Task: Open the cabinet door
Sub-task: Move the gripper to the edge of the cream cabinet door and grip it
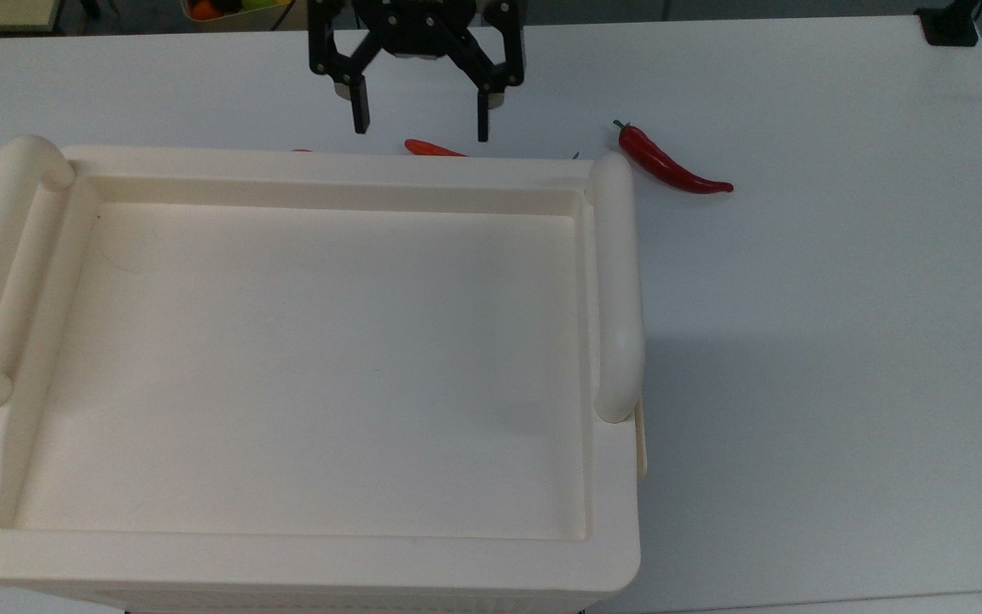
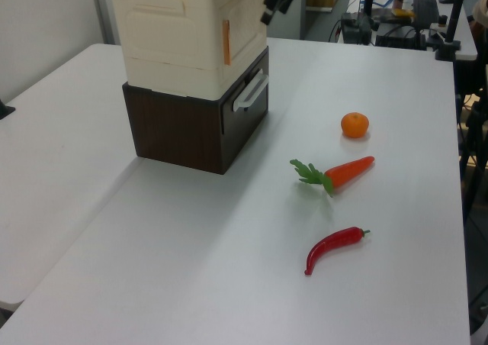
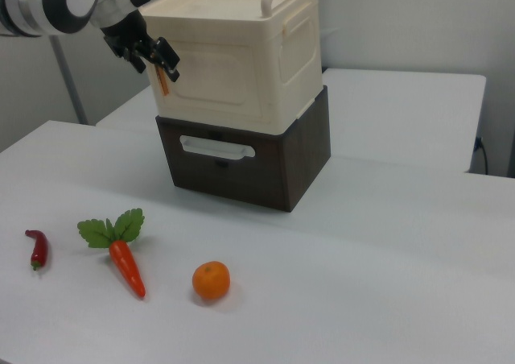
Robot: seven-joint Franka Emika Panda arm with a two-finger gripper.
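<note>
The cabinet door (image 3: 211, 72) sits closed on the front of the cabinet (image 3: 241, 50), which rests on a dark drawer unit (image 3: 245, 159), and the hand (image 1: 420, 128) hovers beside that front, fingers spread wide, holding nothing.

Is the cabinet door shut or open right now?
Shut. In the right view the cabinet door sits flush in the cabinet front, with no gap showing. The gripper hangs open near the door's left edge.
</note>
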